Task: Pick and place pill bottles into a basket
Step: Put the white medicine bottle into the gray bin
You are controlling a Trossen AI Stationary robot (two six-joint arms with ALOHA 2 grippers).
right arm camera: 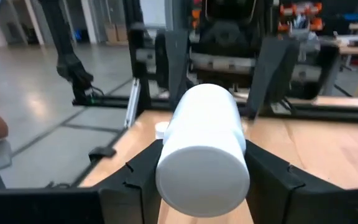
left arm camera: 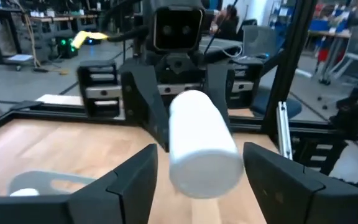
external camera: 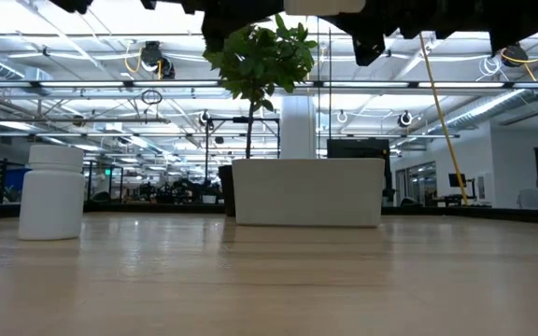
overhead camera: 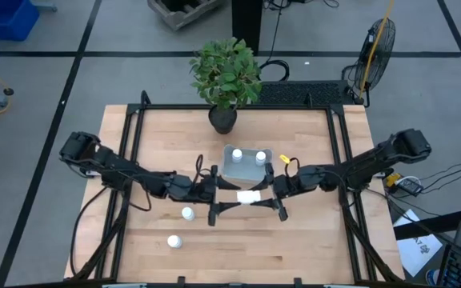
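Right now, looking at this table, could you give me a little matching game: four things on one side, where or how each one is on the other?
Things:
1. plant
2. tray
3. lying bottle
4. left claw

Places or states:
A. holds two bottles
B. stands at the far edge of the table
C. gripped by the right claw, above the table
D. open, either side of the lying bottle

Pairs: 1-B, 2-A, 3-C, 4-D
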